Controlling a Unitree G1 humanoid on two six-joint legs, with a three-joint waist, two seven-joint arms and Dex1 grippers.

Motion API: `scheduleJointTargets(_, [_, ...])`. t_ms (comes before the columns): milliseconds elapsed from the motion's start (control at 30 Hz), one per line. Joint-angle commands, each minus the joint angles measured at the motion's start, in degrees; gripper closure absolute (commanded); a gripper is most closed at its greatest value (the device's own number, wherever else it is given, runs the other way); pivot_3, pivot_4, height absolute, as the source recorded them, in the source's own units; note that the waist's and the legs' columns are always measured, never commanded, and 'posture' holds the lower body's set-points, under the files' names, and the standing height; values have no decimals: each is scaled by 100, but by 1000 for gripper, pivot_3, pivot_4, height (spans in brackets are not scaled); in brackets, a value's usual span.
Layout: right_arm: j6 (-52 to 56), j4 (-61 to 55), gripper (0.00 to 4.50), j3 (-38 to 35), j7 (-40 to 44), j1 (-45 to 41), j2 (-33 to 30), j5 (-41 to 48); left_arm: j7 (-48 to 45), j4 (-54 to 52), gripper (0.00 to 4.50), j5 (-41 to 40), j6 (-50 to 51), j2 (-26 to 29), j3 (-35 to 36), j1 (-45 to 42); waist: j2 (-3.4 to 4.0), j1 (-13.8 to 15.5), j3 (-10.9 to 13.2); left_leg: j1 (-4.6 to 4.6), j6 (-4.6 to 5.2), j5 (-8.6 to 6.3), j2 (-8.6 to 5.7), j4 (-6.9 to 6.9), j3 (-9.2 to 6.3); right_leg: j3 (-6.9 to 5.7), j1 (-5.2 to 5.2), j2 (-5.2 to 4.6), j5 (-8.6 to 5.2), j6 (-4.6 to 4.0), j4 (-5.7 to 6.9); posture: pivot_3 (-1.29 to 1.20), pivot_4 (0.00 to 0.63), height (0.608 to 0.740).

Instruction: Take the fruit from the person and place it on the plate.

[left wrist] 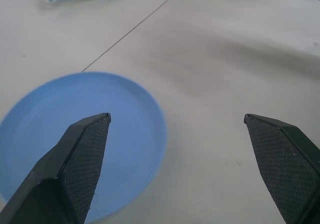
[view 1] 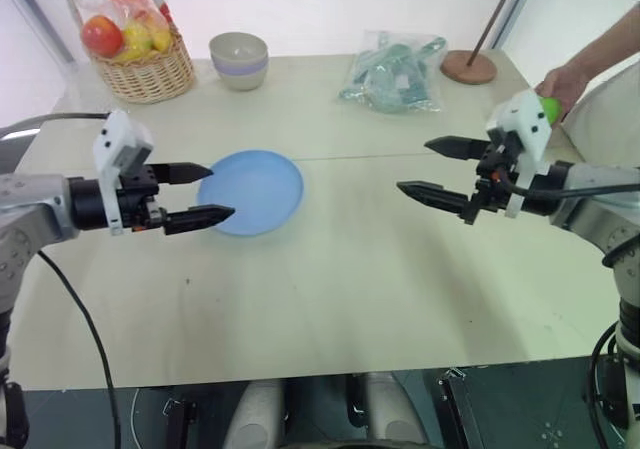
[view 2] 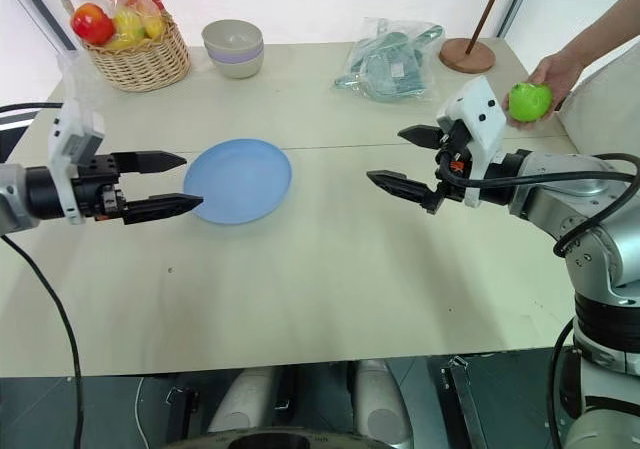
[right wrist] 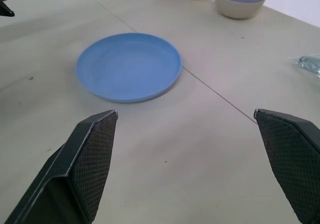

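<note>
A person's hand (view 2: pixel 556 74) at the table's far right edge holds the bright green fruit (view 2: pixel 529 101). In front of it, a little toward the middle, my right gripper (view 2: pixel 402 159) hovers open and empty, pointing left across the table and away from the fruit. The light-blue plate (view 2: pixel 238 180) lies left of centre. My left gripper (view 2: pixel 176 181) hangs open and empty over the plate's left rim, pointing right. The right wrist view looks past its fingers (right wrist: pixel 90 149) at the plate (right wrist: pixel 128 66).
A wicker basket (view 1: pixel 150 69) with a red apple and wrapped yellow fruits stands at the far left corner. A beige bowl (view 1: pixel 239 60) with a lavender band sits beside it. A clear plastic bag (view 1: pixel 395 72) and a round wooden stand base (view 1: pixel 468 66) lie at the far right.
</note>
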Motion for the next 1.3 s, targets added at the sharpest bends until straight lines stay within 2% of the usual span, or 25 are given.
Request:
scheduleJointTargets(33, [-130, -15, 34, -49, 37, -164, -96, 8, 32, -212, 0, -52, -34, 136, 375, 96, 0, 1, 0, 0, 0, 0, 0, 0, 0, 0, 0, 0, 0, 0, 0, 0, 150, 740])
scheduleJointTargets(700, [-325, 211, 34, 166, 133, -252, -61, -163, 567, -431, 0, -320, 88, -27, 668, 317, 0, 6, 0, 1, 0, 0, 0, 2, 0, 0, 2, -2, 0, 0, 0, 0, 150, 740])
scheduleJointTargets(1100, [-681, 686, 34, 166, 351, -278, -104, -413, 1337, -534, 0, -343, 127, -573, 524, -6, -1, 8, 0, 2, 0, 0, -1, 3, 1, 0, 4, -2, 0, 0, 0, 0, 150, 740])
scheduleJointTargets(1300, [-923, 947, 34, 172, 143, -478, 253, -493, 1677, -411, 0, -148, -6, -826, 459, -111, -1, -3, 0, 4, 0, 0, -1, 3, 1, 0, 4, -1, 1, 0, 1, 0, 150, 740])
